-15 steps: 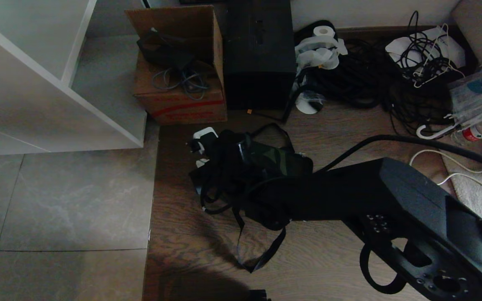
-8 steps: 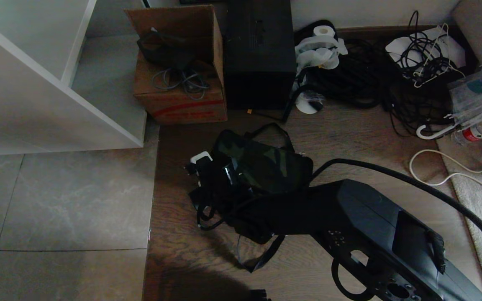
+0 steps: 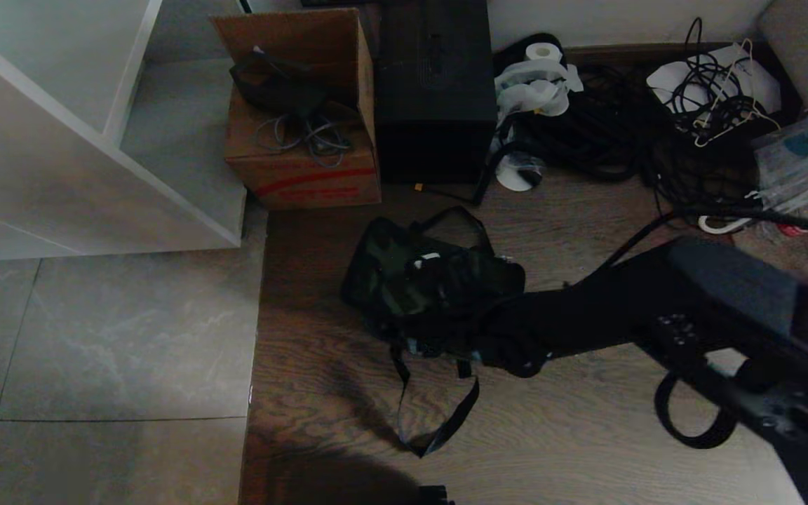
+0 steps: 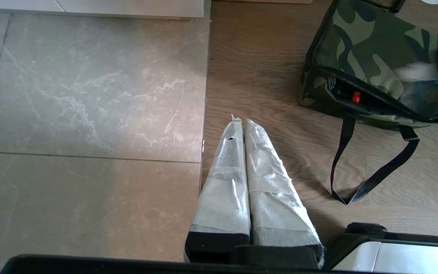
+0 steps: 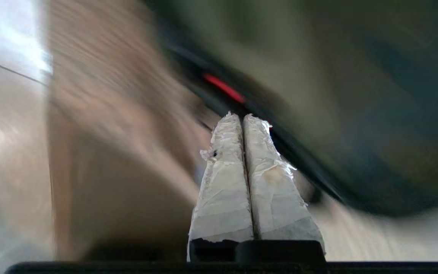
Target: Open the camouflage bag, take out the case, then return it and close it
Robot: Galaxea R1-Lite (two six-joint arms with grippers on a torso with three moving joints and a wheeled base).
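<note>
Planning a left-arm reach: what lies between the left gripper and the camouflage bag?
In the left wrist view, only bare wooden floor separates the left gripper from the camouflage bag.

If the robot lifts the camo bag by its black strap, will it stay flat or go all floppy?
Probably floppy: the camouflage bag is soft fabric and sags at its open edge. Its black strap lies limp on the floor, so it would likely pull taut first, then the bag might hang tilted.

camouflage bag [image 3: 432, 287] lid now flopped shut, right tool [image 5: 242, 116] swung rightward
</note>
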